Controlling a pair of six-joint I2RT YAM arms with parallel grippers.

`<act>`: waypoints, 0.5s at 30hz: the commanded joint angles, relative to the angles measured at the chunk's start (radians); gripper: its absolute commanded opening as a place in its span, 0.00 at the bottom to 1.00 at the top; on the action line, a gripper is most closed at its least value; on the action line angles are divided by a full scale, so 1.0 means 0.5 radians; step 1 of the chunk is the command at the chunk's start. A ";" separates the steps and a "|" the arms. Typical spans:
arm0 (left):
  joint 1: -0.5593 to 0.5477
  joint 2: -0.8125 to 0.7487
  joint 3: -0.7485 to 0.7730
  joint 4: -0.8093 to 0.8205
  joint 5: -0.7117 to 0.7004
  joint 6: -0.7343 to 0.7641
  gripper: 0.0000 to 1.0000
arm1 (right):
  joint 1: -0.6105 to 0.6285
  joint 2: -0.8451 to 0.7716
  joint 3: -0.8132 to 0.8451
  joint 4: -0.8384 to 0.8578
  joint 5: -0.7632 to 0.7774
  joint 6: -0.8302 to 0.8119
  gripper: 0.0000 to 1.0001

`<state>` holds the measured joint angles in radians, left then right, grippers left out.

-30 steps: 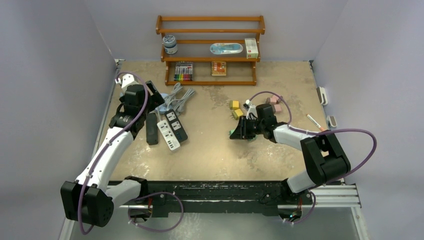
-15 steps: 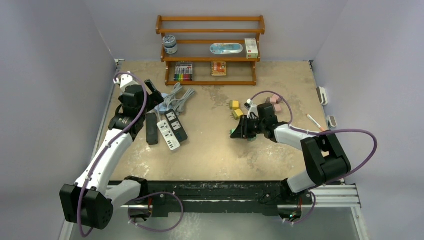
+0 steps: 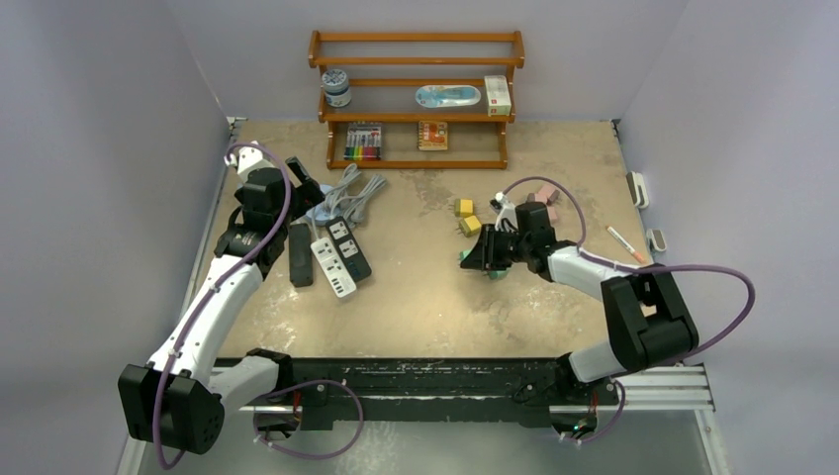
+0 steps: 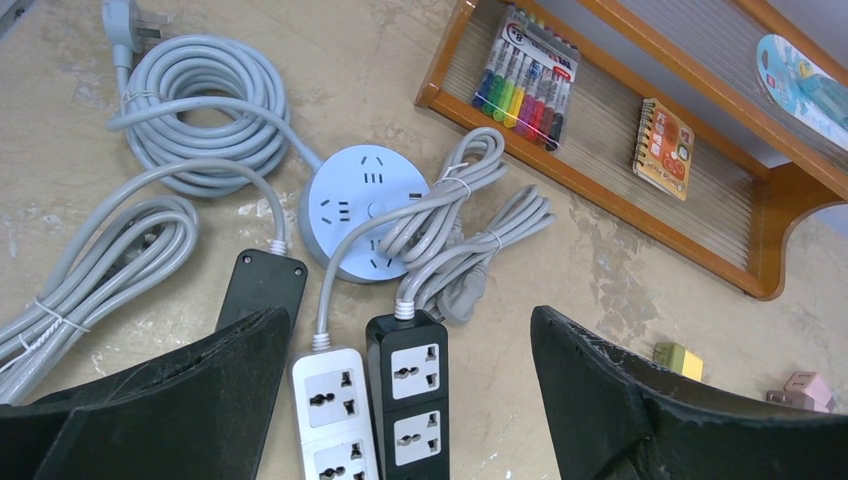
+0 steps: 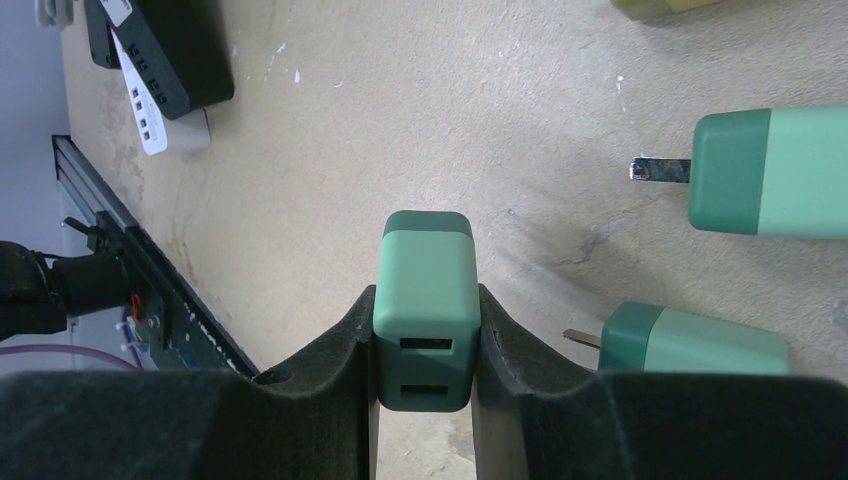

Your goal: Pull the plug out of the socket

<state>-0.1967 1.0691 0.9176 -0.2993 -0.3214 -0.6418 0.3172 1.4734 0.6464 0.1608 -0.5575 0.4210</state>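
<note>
My right gripper (image 5: 425, 335) is shut on a green plug (image 5: 425, 270) with two slots in its end, held just above the bare tabletop. In the top view this gripper (image 3: 477, 259) sits mid-table, right of centre. My left gripper (image 4: 410, 400) hangs open over a white socket strip (image 4: 330, 410) and a black socket strip (image 4: 415, 385), touching neither. A round pale-blue socket (image 4: 365, 205) and a flat black strip (image 4: 260, 290) lie beside them among grey cable coils (image 4: 200, 110). The left gripper (image 3: 302, 188) is at the far left of the table.
Two more green plugs (image 5: 770, 172) (image 5: 690, 340) lie on the table right of the held one. Yellow blocks (image 3: 467, 216) and pink ones (image 3: 542, 203) sit behind the right gripper. A wooden shelf (image 3: 416, 163) stands at the back; a marker (image 3: 623, 240) lies far right.
The left wrist is standing still. The right arm has shifted a little to the right and back, still holding the green plug.
</note>
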 commanded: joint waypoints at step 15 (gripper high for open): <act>0.019 -0.004 -0.008 0.126 0.015 0.063 0.89 | -0.024 -0.262 0.038 -0.167 0.430 -0.059 0.41</act>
<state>-0.1967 1.0691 0.9176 -0.2928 -0.3202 -0.6338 0.3073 1.3861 0.6464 0.1097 -0.4267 0.4141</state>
